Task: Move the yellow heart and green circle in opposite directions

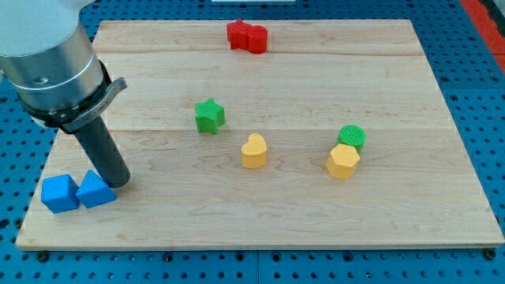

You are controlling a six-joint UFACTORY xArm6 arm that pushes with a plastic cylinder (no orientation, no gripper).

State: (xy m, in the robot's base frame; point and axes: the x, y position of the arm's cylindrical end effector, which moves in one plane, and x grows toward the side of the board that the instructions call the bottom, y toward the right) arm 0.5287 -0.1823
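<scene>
The yellow heart point(254, 151) lies near the middle of the wooden board point(316, 221). The green circle point(352, 136) lies to its right, touching a yellow hexagon point(343, 162) just below it. My tip point(118, 182) is at the view's lower left, far left of the heart, right next to a blue triangular block point(95, 190). I cannot tell if it touches that block.
A blue cube point(60, 193) sits left of the blue triangular block near the board's lower left corner. A green star point(209, 115) lies up-left of the yellow heart. Two red blocks point(247, 36) sit together at the view's top.
</scene>
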